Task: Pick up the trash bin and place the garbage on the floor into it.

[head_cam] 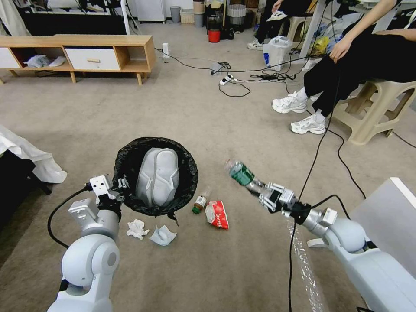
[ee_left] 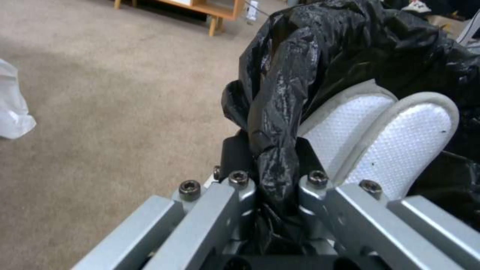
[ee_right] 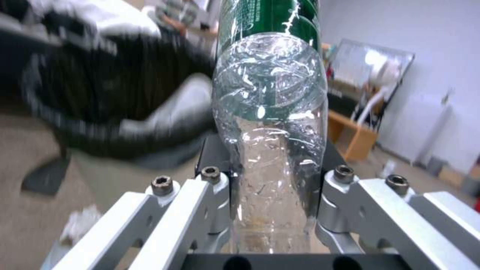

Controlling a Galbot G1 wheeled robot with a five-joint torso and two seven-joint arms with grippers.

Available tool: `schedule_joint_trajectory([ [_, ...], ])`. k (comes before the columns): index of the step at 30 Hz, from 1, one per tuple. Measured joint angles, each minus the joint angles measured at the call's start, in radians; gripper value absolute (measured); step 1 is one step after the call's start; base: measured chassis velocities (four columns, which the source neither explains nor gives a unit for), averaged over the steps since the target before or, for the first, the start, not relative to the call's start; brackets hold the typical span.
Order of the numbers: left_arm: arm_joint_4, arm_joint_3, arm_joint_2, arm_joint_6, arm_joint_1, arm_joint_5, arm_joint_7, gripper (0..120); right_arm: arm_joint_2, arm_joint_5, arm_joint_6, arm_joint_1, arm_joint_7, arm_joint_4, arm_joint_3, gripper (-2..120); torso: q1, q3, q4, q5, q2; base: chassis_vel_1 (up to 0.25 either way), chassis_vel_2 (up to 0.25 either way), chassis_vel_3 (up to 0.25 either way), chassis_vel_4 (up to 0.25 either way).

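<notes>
1. Right now I am seeing my left gripper (head_cam: 116, 187) in the lower left of the head view, pinching the black-lined rim of the trash bin (head_cam: 130, 167); in the left wrist view its fingers (ee_left: 239, 187) are pressing together on a fold of bag.
2. I am holding the bin at centre frame, with a pale grey shoe (head_cam: 157, 176) lying inside it.
3. My right gripper (head_cam: 265, 193) is reaching in from the lower right, clamping the neck end of a clear plastic bottle (head_cam: 242, 175) with a green label, just right of the bin.
4. On the floor (head_cam: 173, 108) below the bin, a small bottle (head_cam: 200, 203), red-and-white wrapper (head_cam: 218, 214), tissue (head_cam: 137, 228) and face mask (head_cam: 163, 235) are lying.
</notes>
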Motion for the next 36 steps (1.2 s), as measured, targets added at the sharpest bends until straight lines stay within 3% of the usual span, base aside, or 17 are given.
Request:
schedule_joint_trajectory([
  [12,0.013,0.013,-0.005,0.019,-0.005,-0.006,-0.014,4,-0.055,0.061,-0.044,0.038,0.026,0.170,-0.015,20,0.000,0.000,-0.0001,-0.0001,0.000,0.000,0.000,0.000,0.000],
  [19,0.023,0.037,-0.004,0.020,-0.001,-0.007,-0.014,4,-0.122,0.131,-0.067,0.113,0.035,0.217,-0.111,20,0.000,0.000,0.0000,-0.0001,0.000,0.000,0.000,0.000,0.000],
  [26,0.038,0.068,0.001,0.020,-0.013,-0.015,-0.016,4,-0.141,0.178,-0.079,0.170,0.037,0.231,-0.198,20,0.000,0.000,0.0000,0.0000,0.000,0.000,0.000,0.000,0.000],
  [28,0.070,0.106,0.025,0.020,-0.039,-0.039,-0.029,4,-0.141,0.192,-0.080,0.204,0.037,0.233,-0.240,20,0.000,0.000,-0.0001,-0.0002,0.000,0.000,0.000,0.000,0.000],
  [32,0.091,0.131,0.046,0.018,-0.057,-0.050,-0.034,4,-0.138,0.198,-0.081,0.218,0.038,0.234,-0.258,20,0.000,0.000,-0.0001,0.0002,0.000,0.000,0.000,0.000,0.000],
  [36,0.140,0.185,0.087,0.005,-0.107,-0.084,-0.044,4,-0.134,0.209,-0.084,0.252,0.038,0.235,-0.289,20,0.000,0.000,0.0000,0.0001,0.000,0.000,0.000,0.000,0.000],
])
